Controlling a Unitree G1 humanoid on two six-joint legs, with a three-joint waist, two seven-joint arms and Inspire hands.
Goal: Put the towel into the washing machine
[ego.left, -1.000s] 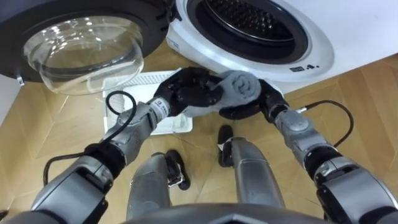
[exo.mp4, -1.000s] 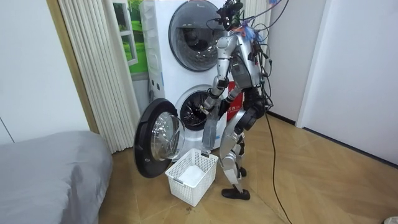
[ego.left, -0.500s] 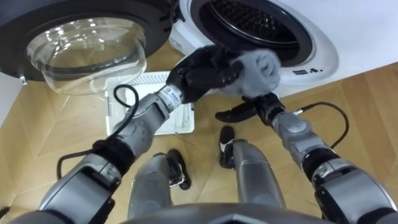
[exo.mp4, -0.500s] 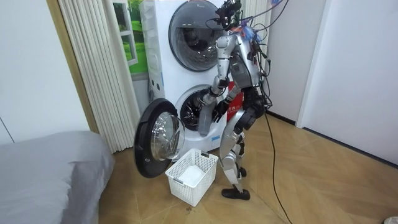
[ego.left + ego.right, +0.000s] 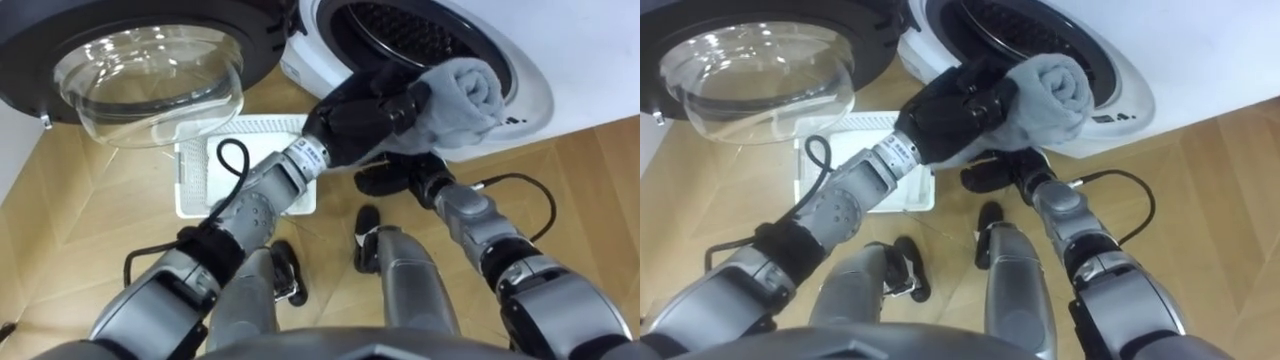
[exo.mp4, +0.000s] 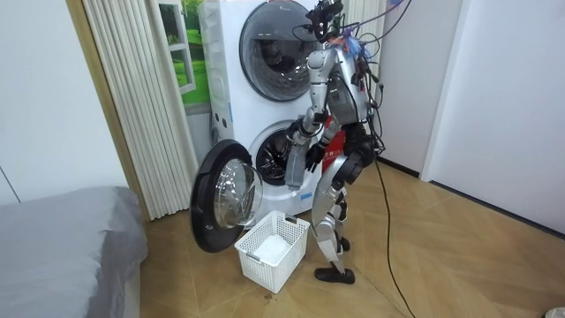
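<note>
Towel (image 5: 462, 92) clutched in left robot hand (image 5: 362, 115) at the washing machine (image 5: 565, 45) mouth, one o'clock — not yet inside; right robot hand (image 5: 385, 182) slack, empty.

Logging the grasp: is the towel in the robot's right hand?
No, the fingers of the left hand curl round the towel before the washing machine, and the right hand sits lower, holding nothing.

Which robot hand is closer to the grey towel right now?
Left. The left robot hand is curled round the grey towel at the washing machine drum opening; the right robot hand hangs open just beneath it.
</note>
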